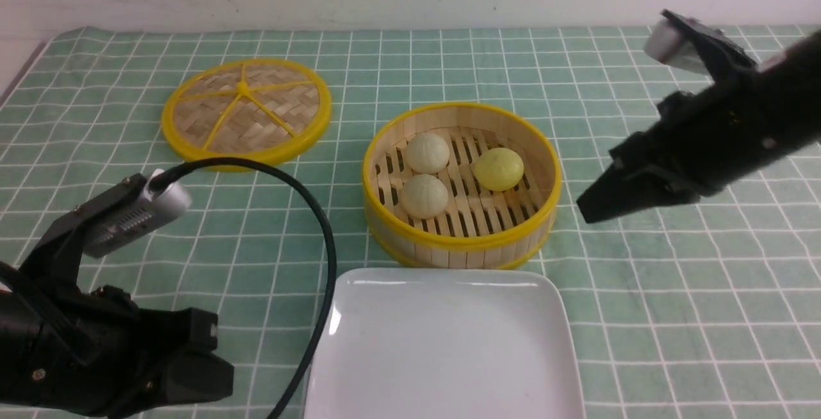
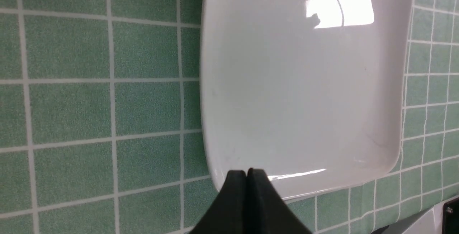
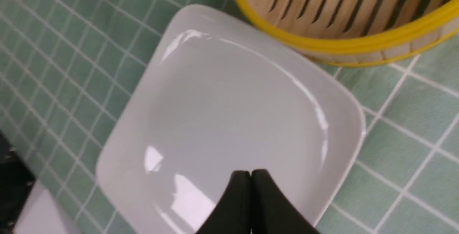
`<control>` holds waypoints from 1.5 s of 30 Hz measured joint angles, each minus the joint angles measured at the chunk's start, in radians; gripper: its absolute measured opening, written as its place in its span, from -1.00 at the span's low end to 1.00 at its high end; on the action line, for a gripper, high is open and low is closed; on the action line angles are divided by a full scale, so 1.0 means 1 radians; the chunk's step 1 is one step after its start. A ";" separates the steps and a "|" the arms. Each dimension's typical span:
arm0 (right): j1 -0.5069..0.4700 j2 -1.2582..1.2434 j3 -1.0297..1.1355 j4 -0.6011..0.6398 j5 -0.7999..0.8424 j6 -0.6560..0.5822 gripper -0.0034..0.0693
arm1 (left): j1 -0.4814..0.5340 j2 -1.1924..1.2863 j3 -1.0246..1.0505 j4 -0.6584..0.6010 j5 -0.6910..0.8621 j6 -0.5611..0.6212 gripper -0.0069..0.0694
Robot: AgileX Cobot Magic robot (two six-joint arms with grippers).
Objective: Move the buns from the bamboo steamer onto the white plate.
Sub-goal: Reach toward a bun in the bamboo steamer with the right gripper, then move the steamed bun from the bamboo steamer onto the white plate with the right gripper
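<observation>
The bamboo steamer [image 1: 545, 156] stands mid-table with three buns on its slatted floor: two cream-white buns [image 1: 428, 153] [image 1: 423, 196] on its left side and a yellow bun [image 1: 499, 169] on its right. In front of it lies the white plate [image 1: 442, 342], bare, also seen in the left wrist view [image 2: 304, 90] and the right wrist view [image 3: 229, 119]. My left gripper [image 1: 218, 377] hovers low at the near left beside the plate, shut and holding nothing [image 2: 247, 172]. My right gripper [image 1: 582, 208] hangs just right of the steamer, shut and holding nothing [image 3: 250, 173].
The flat woven steamer lid [image 1: 247, 111] with yellow rim and spokes lies at the back left. A black cable [image 1: 324, 226] loops from the left arm over the cloth to the plate's left edge. Green checked cloth [image 1: 673, 290] covers the table.
</observation>
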 joint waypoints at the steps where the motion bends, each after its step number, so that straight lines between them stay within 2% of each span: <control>1: 0.014 0.022 -0.029 -0.030 0.000 0.036 -0.86 | 0.000 0.000 0.000 0.000 0.000 0.000 -0.81; 4: 0.065 0.151 -0.181 -0.195 -0.005 0.161 -0.74 | 0.000 0.000 0.000 0.001 0.000 0.002 -0.80; 6: 0.082 0.202 -0.236 -0.240 -0.009 0.187 -0.65 | 0.000 0.000 0.000 0.002 0.000 0.002 -0.80; 7: 0.101 0.251 -0.285 -0.283 -0.018 0.205 -0.55 | 0.000 0.000 0.000 0.003 0.000 0.002 -0.79; 10: 0.126 0.322 -0.349 -0.332 -0.044 0.214 -0.36 | 0.000 0.000 0.000 0.004 0.000 0.002 -0.78; 13: 0.142 0.417 -0.426 -0.378 -0.105 0.242 -0.02 | 0.000 0.000 0.000 0.004 0.001 0.003 -0.77; 18: 0.143 0.500 -0.452 -0.477 -0.234 0.306 0.35 | 0.000 0.000 0.000 0.004 0.000 0.004 -0.76; 20: 0.143 0.531 -0.453 -0.511 -0.285 0.324 0.44 | 0.000 0.000 0.000 0.004 -0.002 0.004 -0.76; 23: 0.143 0.570 -0.454 -0.526 -0.333 0.330 0.49 | 0.000 0.000 0.000 0.004 -0.007 0.004 -0.74; 26: 0.143 0.596 -0.453 -0.527 -0.351 0.331 0.44 | 0.000 0.000 0.000 0.004 -0.007 0.004 -0.73; 29: 0.143 0.605 -0.453 -0.526 -0.355 0.334 0.20 | 0.000 0.000 0.000 0.004 -0.007 0.005 -0.73; 31: 0.143 0.605 -0.455 -0.525 -0.360 0.334 -0.08 | 0.000 0.000 0.000 0.005 -0.007 0.005 -0.73; 32: 0.143 0.605 -0.455 -0.525 -0.363 0.334 -0.35 | 0.000 0.000 0.000 0.005 -0.007 0.005 -0.73; 33: 0.143 0.605 -0.455 -0.525 -0.363 0.334 -0.35 | 0.000 0.000 0.000 0.005 -0.007 0.005 -0.73; 34: 0.143 0.605 -0.455 -0.525 -0.363 0.334 -0.65 | 0.000 0.000 0.000 0.005 -0.007 0.005 -0.72; 36: 0.143 0.603 -0.455 -0.525 -0.360 0.334 -0.82 | 0.000 0.000 0.000 0.005 -0.007 0.005 -0.72; 45: 0.143 0.416 -0.455 -0.527 -0.144 0.330 -0.86 | 0.000 0.000 0.000 0.005 -0.007 0.005 -0.70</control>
